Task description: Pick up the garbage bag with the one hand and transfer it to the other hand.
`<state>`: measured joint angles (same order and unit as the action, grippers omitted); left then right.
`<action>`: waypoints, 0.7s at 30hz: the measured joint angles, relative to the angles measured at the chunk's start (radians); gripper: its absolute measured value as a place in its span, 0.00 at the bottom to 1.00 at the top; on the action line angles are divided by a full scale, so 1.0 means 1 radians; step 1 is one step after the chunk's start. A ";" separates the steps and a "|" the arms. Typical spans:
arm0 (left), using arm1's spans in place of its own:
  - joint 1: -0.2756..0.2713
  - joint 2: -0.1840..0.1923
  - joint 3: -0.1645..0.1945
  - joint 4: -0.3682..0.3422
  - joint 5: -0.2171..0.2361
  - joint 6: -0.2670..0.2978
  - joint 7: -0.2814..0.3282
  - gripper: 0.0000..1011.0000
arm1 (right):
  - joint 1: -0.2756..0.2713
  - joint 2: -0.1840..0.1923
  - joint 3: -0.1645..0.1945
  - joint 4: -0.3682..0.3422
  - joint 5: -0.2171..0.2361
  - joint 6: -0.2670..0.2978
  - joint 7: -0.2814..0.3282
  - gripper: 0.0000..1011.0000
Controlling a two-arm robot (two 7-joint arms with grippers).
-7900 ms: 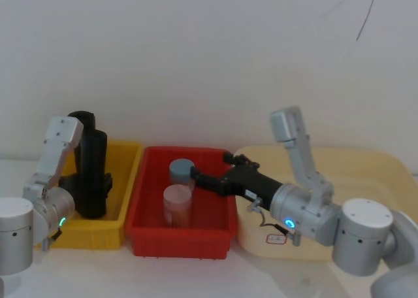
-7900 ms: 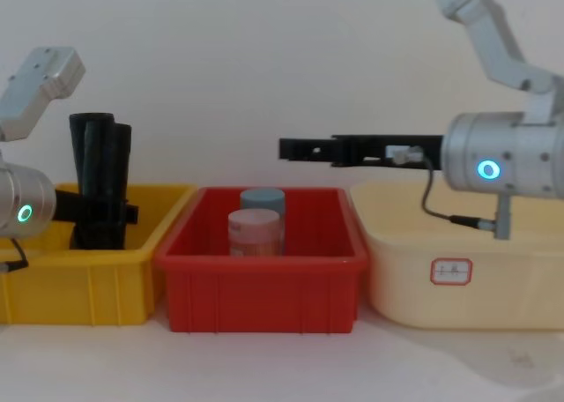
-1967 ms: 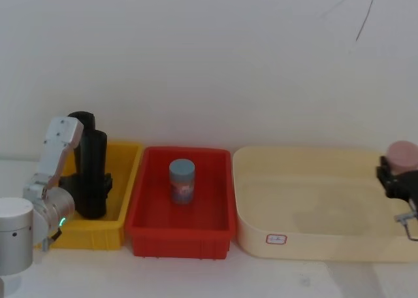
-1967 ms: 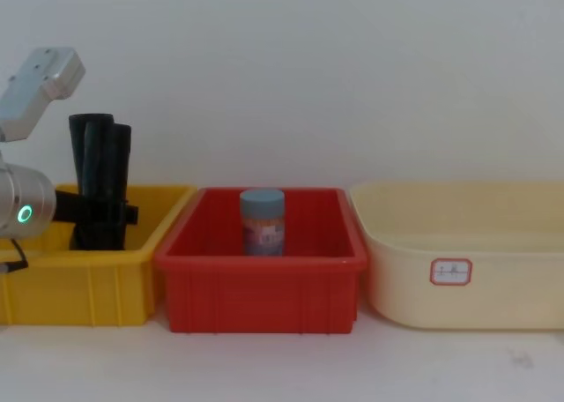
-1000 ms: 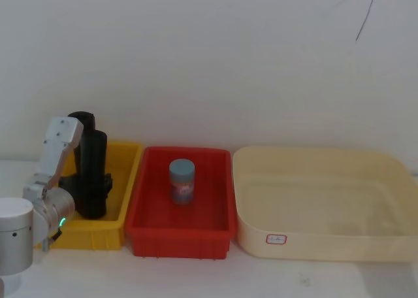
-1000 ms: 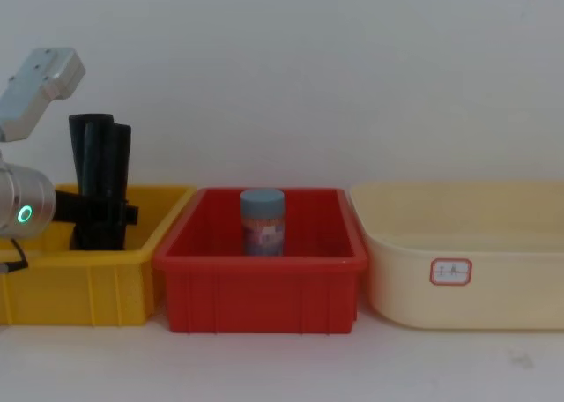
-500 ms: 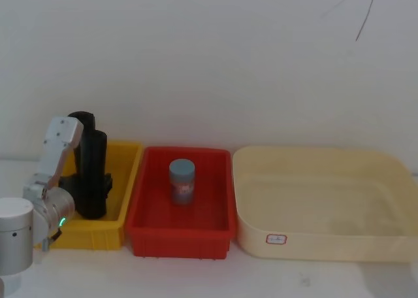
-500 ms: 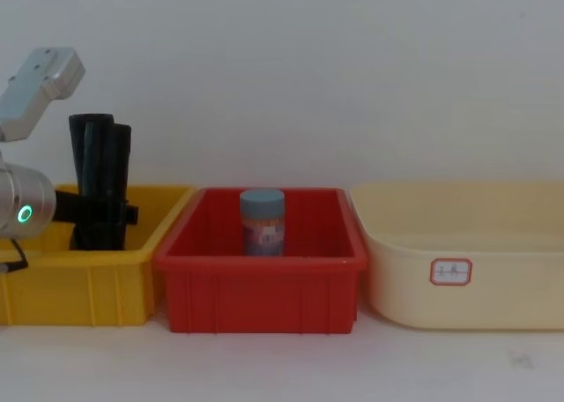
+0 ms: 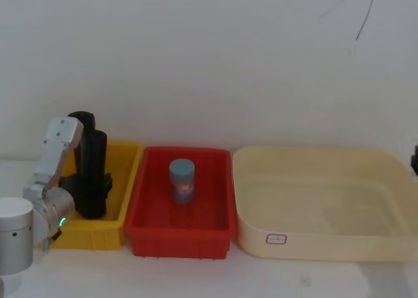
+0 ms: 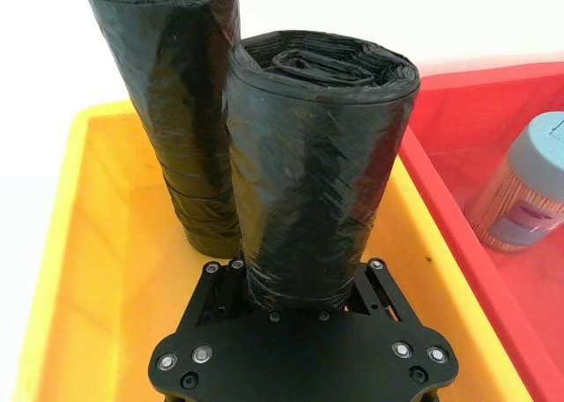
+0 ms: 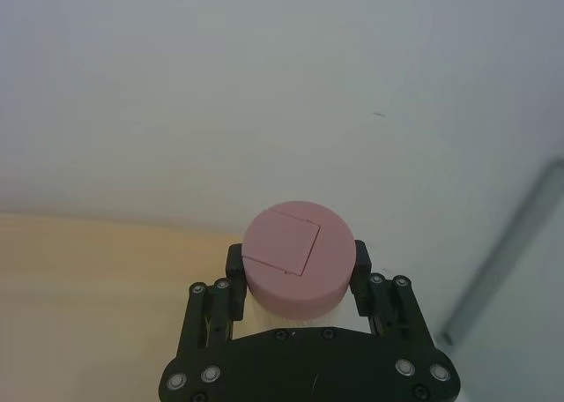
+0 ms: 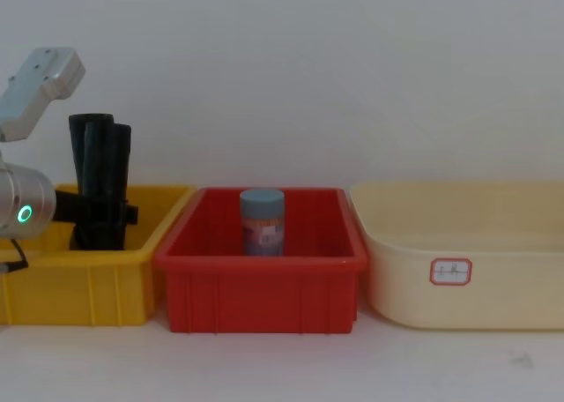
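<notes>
Bag stood upright in yellow bin beside second roll, clamped by left hand; right hand gripped pink-lidded jar.

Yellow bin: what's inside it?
The garbage bag, clasped by the left gripper, and a second black roll stand upright in the yellow bin. The gripper covers the bag's bottom end.

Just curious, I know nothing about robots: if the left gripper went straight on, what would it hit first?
The garbage bag: the left gripper is clamped on it. Carried onward, the bag would likely brush the second roll just behind it, though depth is unclear.
</notes>
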<state>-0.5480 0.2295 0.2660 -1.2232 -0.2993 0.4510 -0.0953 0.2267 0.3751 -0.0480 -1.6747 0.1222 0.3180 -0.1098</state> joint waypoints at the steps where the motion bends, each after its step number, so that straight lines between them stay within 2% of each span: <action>1: 0.000 0.000 0.000 0.000 0.000 0.000 0.000 0.42 | 0.013 0.000 -0.001 0.016 0.011 -0.003 0.019 0.66; 6: 0.000 0.000 0.000 0.000 0.000 0.000 0.000 0.42 | 0.075 0.000 -0.014 0.078 0.052 -0.007 0.101 0.66; 13: 0.000 0.000 0.000 0.000 0.000 0.000 0.000 0.42 | 0.153 -0.005 -0.041 0.170 0.081 0.008 0.185 0.66; 21: 0.000 0.000 0.000 0.000 0.000 0.000 0.000 0.42 | 0.204 -0.008 -0.070 0.230 0.086 0.029 0.232 0.66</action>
<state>-0.5481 0.2295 0.2660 -1.2232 -0.2993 0.4508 -0.0953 0.4311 0.3668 -0.1184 -1.4447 0.2078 0.3472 0.1222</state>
